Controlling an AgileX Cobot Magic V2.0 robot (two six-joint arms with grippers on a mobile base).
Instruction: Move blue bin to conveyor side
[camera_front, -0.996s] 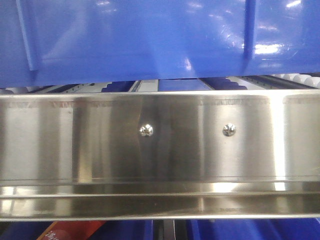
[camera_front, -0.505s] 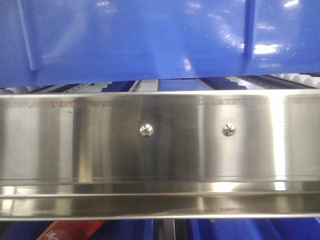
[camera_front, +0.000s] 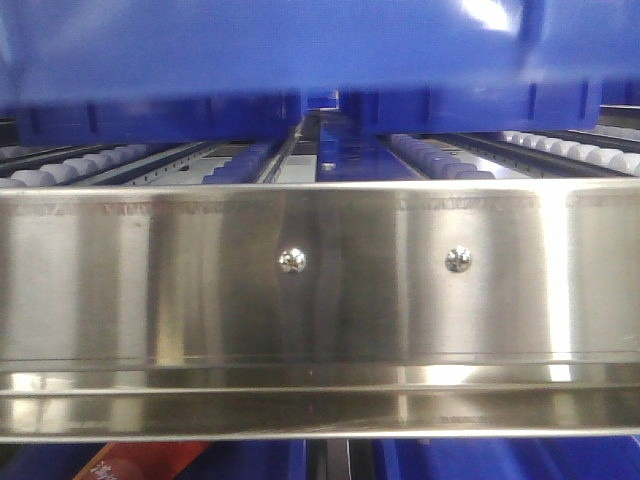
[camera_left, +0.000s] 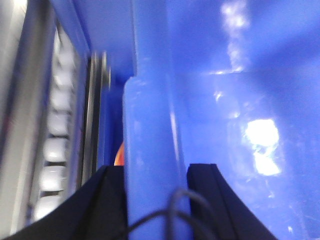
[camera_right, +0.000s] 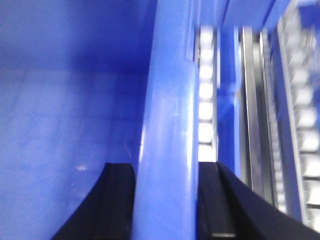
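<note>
The blue bin (camera_front: 200, 60) fills the top of the front view, held above the roller tracks with its smooth bottom edge showing. In the left wrist view my left gripper (camera_left: 156, 170) is shut on the bin's thick rolled rim (camera_left: 152, 125), one black finger (camera_left: 107, 200) outside the wall and one inside. In the right wrist view my right gripper (camera_right: 165, 167) is shut on the opposite rim (camera_right: 167, 115) in the same way, with the bin's inner wall (camera_right: 60, 100) to the left. The conveyor side is out of view.
A shiny stainless-steel rail (camera_front: 320, 300) with two screws crosses the front view just below the bin. White rollers (camera_front: 60, 172) run in tracks behind it and show beside the bin at each wrist (camera_left: 55, 140) (camera_right: 206, 100). A red-orange object (camera_front: 140, 462) lies below the rail.
The bin has risen and shifted closer: its side wall filled the top of the front view, and now its bottom edge sits higher with more rollers showing beneath.
</note>
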